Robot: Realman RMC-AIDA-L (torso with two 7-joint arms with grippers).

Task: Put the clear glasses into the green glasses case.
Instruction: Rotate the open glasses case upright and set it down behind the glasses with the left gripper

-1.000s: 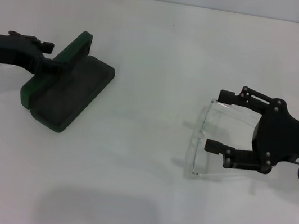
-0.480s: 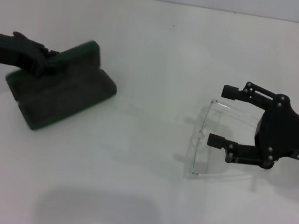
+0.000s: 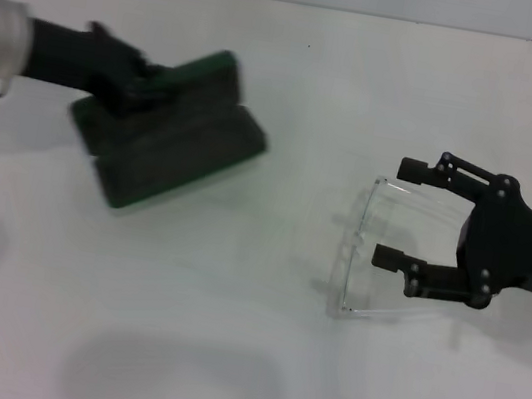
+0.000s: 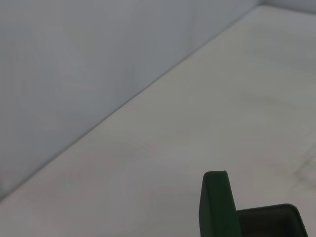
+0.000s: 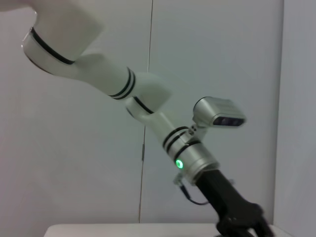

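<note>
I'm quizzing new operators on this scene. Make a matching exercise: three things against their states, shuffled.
Things:
1. green glasses case
2. clear glasses
3. right claw

States:
A. open, fingers well above the clear glasses
B. lying on the table, not gripped
C. open, held at its lid by the left claw

Pairs: 1-C, 2-B, 3-A

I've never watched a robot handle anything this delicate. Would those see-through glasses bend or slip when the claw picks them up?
Probably a little of both. The clear glasses have thin arms and look like smooth plastic, so they may flex and slide between the fingers of the open right gripper. They look light, so a nudge would likely skid them across the table.
</note>
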